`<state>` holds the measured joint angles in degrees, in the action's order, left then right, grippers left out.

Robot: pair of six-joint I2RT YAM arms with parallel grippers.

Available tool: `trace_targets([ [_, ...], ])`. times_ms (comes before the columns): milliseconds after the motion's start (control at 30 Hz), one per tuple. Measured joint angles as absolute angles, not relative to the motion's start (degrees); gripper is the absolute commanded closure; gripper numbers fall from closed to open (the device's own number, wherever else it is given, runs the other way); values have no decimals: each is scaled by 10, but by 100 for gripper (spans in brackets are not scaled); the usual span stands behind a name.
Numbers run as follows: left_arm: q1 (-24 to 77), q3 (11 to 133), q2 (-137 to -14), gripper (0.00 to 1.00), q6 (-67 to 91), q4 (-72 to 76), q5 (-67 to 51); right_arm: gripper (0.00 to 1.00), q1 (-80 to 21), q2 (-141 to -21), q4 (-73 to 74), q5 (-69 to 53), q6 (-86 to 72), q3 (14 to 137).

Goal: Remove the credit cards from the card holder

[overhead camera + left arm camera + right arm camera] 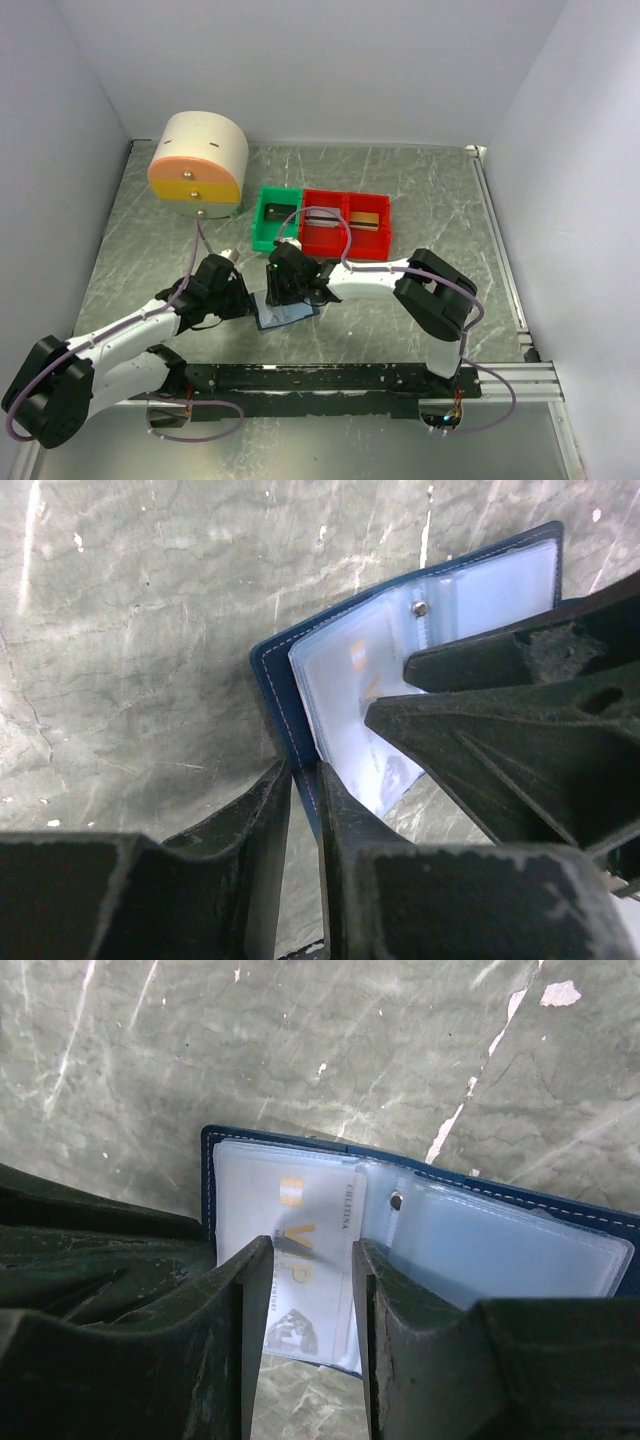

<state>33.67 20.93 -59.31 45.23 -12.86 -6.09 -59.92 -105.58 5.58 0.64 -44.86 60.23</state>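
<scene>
Navy cover edge sits between the opening left fingers [262, 825], the open card holder [272, 685] on the desk [130, 630]. Right fingers [250, 1310], part-open and gripping nothing, straddle a pale VIP card [300, 1260] in its clear sleeve; extraction seems barely begun.

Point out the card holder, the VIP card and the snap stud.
card holder [500, 1250], right wrist view, on its right clear sleeve.
VIP card [303, 1255], right wrist view, on the gold lettering.
snap stud [397, 1200], right wrist view, on its metal head.

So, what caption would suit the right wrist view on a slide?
Open right gripper poised over a VIP card in the unfolded blue card holder.
</scene>
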Motion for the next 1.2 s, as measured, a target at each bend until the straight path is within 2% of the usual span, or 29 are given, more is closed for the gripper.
trace_targets([
  [233, 338, 213, -560, 71, 455, -144, -53, 65, -582, -1052, 5, -26, -459, 575],
  [500, 339, 213, -547, 66, 469, -170, -28, 65, -578, -1051, -10, -36, -462, 566],
  [667, 339, 213, -526, 67, 476, -186, -9, 65, -577, -1051, -11, -37, -462, 566],
  [933, 340, 196, -549, 69, 497, -104, -79, 65, -577, -1051, -11, -37, -462, 566],
  [1200, 340, 195, -575, 67, 506, -95, -86, 65, -577, -1051, -11, -39, -462, 566],
])
